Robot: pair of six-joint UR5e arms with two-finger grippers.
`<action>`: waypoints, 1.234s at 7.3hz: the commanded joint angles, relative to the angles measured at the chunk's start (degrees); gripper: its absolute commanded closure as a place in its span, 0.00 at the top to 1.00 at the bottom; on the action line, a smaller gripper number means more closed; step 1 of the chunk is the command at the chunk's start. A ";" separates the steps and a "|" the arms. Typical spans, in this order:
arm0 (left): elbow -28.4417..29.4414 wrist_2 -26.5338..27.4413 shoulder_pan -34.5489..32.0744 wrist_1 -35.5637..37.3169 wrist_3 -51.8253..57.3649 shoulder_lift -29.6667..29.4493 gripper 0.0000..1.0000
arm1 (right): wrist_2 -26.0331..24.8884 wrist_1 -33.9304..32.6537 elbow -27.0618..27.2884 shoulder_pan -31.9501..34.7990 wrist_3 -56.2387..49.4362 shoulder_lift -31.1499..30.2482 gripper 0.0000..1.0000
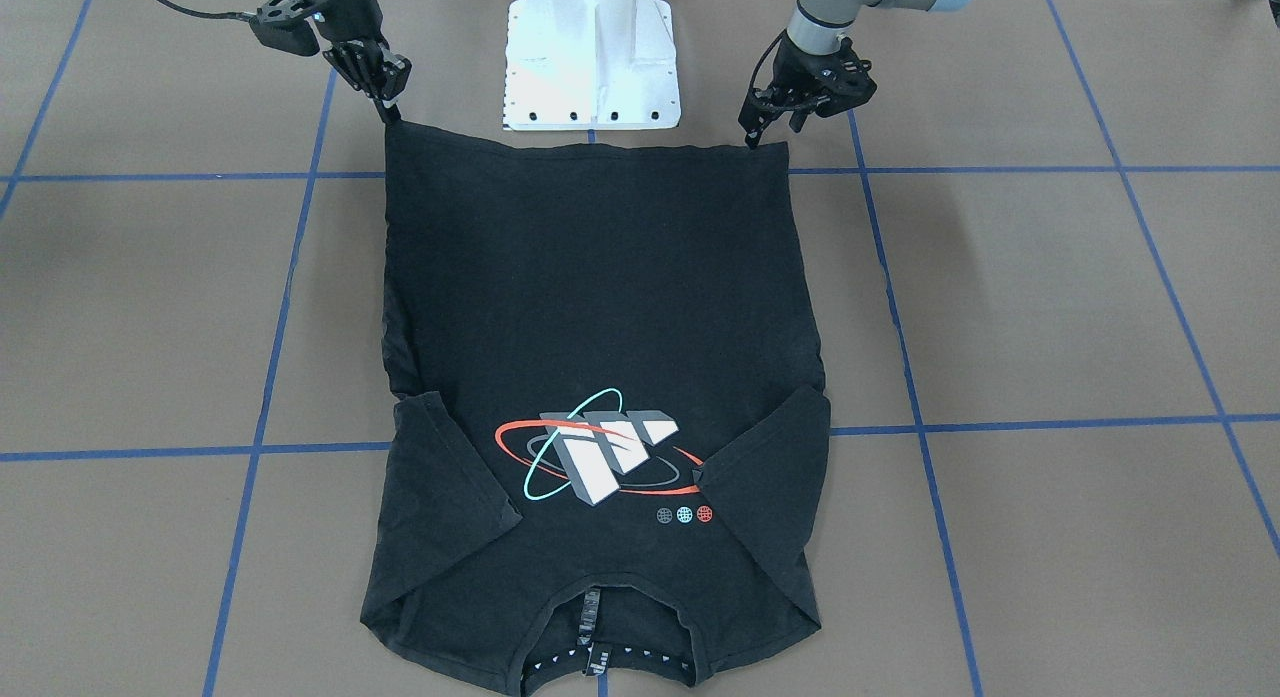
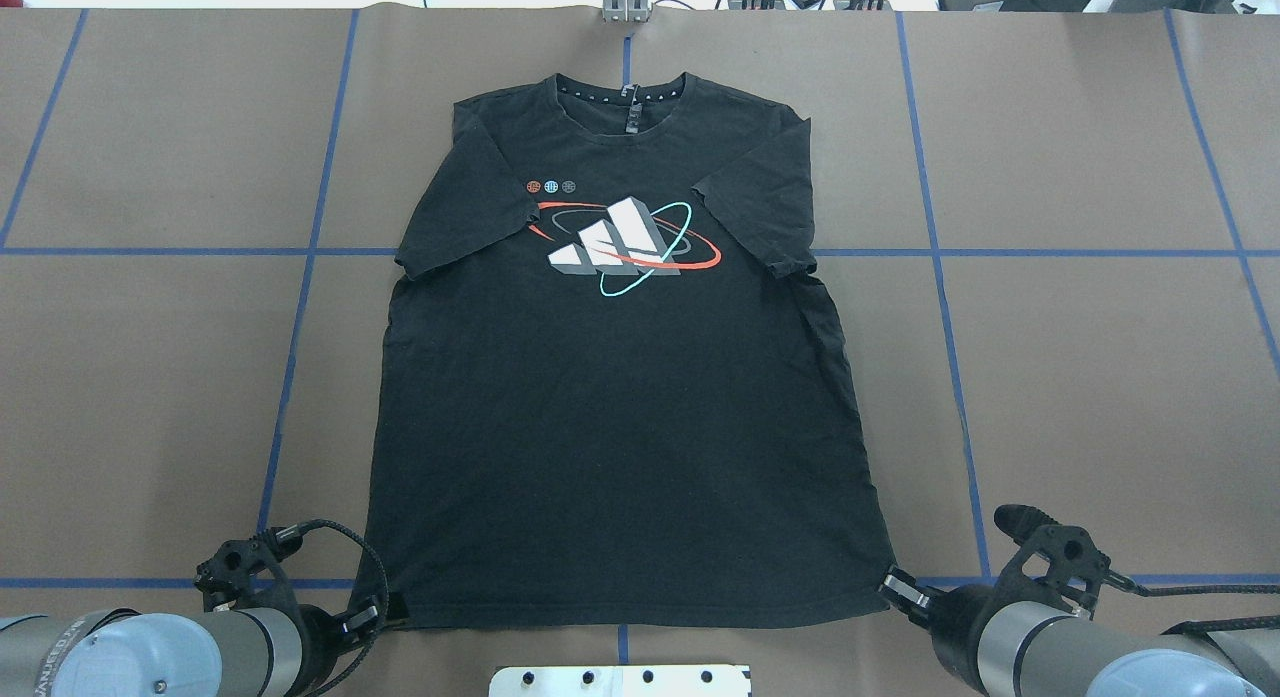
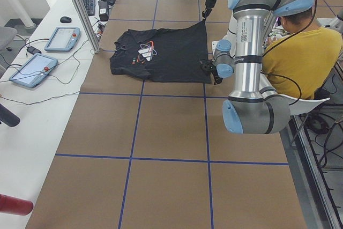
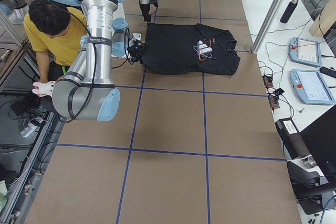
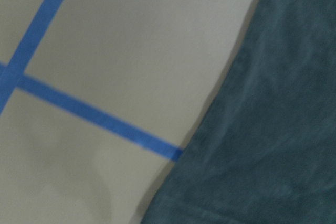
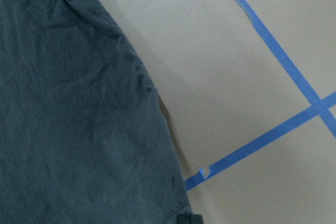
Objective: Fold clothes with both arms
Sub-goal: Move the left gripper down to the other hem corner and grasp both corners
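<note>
The black T-shirt [image 2: 620, 397] lies flat with its print up, the neck far from the robot and both sleeves folded in over the chest. The orbit logo [image 2: 625, 239] shows on the chest. My left gripper [image 2: 388, 609] is closing on the hem corner on the robot's left side; in the front-facing view it [image 1: 752, 137] is on the right. My right gripper [image 2: 893, 585] is shut on the other hem corner; in the front-facing view it [image 1: 390, 115] is on the left. The hem [image 1: 590, 149] runs slack between them. The wrist views show only shirt edge [image 5: 273, 129] [image 6: 68, 103] and table.
The white pedestal base [image 1: 590, 57] stands just behind the hem, between the arms. Blue tape lines [image 2: 300, 307] grid the brown table. A person in a yellow shirt [image 3: 300, 52] sits behind the robot. Tablets [image 3: 61, 38] lie on a side table beyond the neck end.
</note>
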 commanded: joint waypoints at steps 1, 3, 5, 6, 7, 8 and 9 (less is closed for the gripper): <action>0.01 0.04 -0.21 0.02 -0.16 0.01 0.74 | -0.02 -0.01 0.03 0.01 0.00 -0.15 0.00; 0.28 0.13 -0.38 0.02 -0.16 0.10 0.72 | -0.02 -0.01 0.11 0.01 0.09 -0.24 0.00; 0.28 0.13 -0.38 0.02 -1.12 0.10 0.41 | -0.02 -0.01 0.11 0.01 0.09 -0.24 0.00; 0.28 0.13 -0.47 0.02 -1.12 0.10 0.23 | -0.02 -0.01 0.11 0.01 0.09 -0.24 0.00; 0.02 0.13 -0.47 0.02 -1.12 0.44 0.00 | -0.02 -0.01 0.11 0.01 0.09 -0.24 0.00; -1.12 0.04 -0.65 0.02 -1.12 1.14 0.00 | -0.02 -0.01 0.11 0.01 0.09 -0.15 0.00; -3.48 -0.05 -1.69 0.02 -1.04 1.93 0.00 | -0.02 -0.01 0.11 0.01 0.09 -0.06 0.00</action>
